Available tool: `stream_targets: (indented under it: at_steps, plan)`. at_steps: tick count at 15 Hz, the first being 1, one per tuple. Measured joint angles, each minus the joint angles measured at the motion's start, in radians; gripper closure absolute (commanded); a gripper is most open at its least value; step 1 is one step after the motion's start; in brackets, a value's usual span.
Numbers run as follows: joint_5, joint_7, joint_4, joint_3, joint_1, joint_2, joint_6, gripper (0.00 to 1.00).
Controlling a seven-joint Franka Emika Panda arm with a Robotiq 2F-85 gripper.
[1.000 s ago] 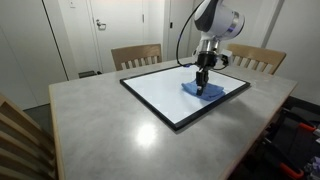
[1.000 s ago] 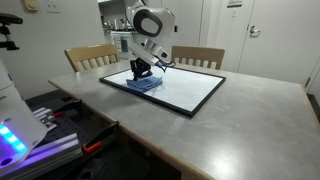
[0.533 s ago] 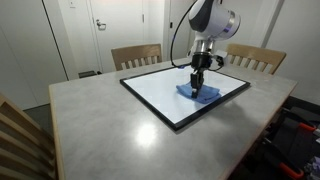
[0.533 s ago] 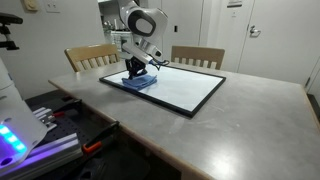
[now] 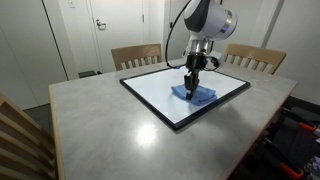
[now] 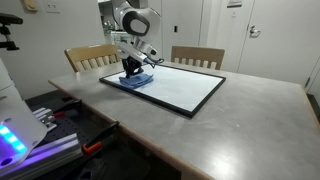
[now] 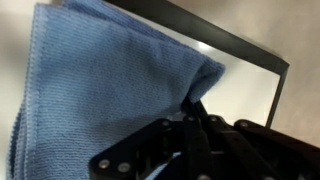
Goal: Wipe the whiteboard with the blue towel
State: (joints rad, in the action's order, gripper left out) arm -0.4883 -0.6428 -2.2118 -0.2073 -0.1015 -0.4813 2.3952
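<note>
The whiteboard (image 5: 160,90) lies flat on the grey table, white with a thin black frame; it also shows in the other exterior view (image 6: 185,88) and in the wrist view (image 7: 245,85). The blue towel (image 5: 196,96) lies on the board under the gripper (image 5: 191,86); in an exterior view the towel (image 6: 140,81) sits near the board's edge, with the gripper (image 6: 130,74) pressed down on it. In the wrist view the towel (image 7: 90,90) fills the left side and its corner is pinched between the shut fingers of the gripper (image 7: 195,105).
Two wooden chairs (image 5: 136,55) (image 5: 258,58) stand behind the table. Another chair back (image 5: 20,140) is at the near left. The grey tabletop (image 5: 100,125) surrounds the board. Doors and a wall are behind. Equipment (image 6: 30,135) stands beside the table.
The gripper has slid the towel across the board, leftward in both exterior views, toward the board's frame edge. The grip has not changed.
</note>
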Motion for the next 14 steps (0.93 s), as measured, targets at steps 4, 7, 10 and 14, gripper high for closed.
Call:
stream_targets:
  at_steps: [4, 7, 10, 14]
  plan:
    - [0.000, 0.029, 0.000, -0.018, 0.010, -0.002, 0.024, 0.99]
    - [0.000, 0.047, 0.000, -0.034, 0.012, -0.004, 0.037, 0.99]
    - [0.000, 0.050, 0.000, -0.053, 0.012, -0.008, 0.039, 0.99]
    - [0.000, 0.052, 0.000, -0.074, 0.015, -0.013, 0.041, 0.99]
